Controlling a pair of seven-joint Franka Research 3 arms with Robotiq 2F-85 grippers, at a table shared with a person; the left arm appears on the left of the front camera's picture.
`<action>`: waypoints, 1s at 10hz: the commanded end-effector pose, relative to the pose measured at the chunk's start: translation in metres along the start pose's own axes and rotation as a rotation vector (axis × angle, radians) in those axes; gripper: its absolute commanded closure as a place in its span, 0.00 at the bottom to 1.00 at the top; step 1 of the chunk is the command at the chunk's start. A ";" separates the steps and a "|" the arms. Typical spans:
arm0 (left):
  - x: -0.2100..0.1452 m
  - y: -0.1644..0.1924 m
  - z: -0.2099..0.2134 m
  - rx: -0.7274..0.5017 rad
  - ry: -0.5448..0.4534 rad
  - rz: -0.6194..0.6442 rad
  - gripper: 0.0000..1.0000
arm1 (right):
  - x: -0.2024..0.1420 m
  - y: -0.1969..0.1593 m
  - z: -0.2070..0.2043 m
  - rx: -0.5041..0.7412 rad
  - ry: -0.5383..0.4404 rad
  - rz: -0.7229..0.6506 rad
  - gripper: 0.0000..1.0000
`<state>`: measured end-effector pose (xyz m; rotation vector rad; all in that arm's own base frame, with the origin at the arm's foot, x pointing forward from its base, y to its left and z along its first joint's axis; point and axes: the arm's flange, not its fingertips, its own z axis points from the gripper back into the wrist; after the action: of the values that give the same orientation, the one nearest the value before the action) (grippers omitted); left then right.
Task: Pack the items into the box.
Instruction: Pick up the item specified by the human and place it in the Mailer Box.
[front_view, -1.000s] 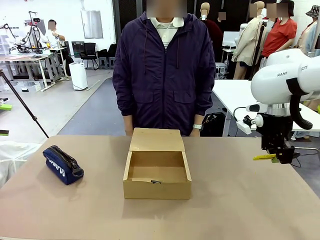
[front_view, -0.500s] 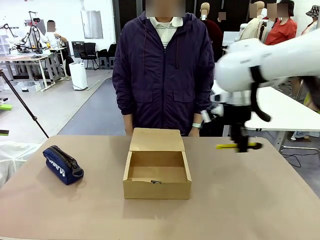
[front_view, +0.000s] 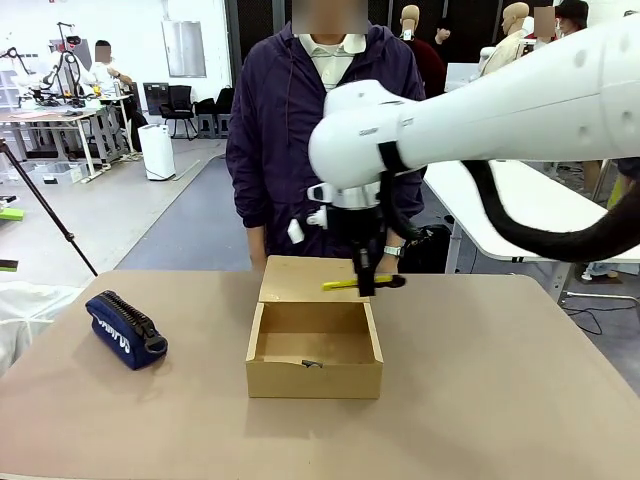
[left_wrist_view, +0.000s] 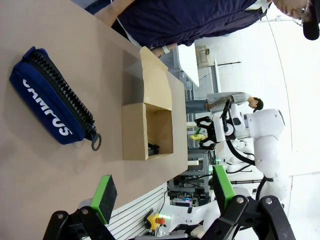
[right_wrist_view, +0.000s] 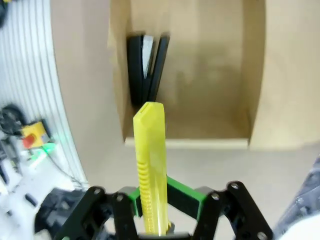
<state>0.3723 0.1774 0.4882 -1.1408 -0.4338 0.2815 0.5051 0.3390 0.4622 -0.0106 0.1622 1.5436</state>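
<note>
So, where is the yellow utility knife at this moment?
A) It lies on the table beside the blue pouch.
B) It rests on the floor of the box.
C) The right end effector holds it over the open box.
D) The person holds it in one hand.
C: the right end effector is shut on the utility knife, which hangs level in the air over the rear of the open box.

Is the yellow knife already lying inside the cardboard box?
No, the right gripper holds the yellow knife in the air over the box.
</note>
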 end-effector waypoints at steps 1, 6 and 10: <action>-0.001 0.000 0.002 -0.002 0.011 -0.015 0.00 | 0.028 -0.014 -0.014 -0.048 -0.001 0.051 1.00; -0.001 0.000 0.002 -0.002 0.011 -0.015 0.00 | 0.074 -0.012 -0.075 -0.052 -0.044 0.166 1.00; -0.001 0.000 0.002 -0.002 0.011 -0.015 0.00 | 0.072 -0.011 -0.103 -0.026 -0.068 0.138 0.59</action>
<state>0.3723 0.1774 0.4882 -1.1409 -0.4337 0.2814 0.5117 0.4077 0.3461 0.0388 0.1270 1.6791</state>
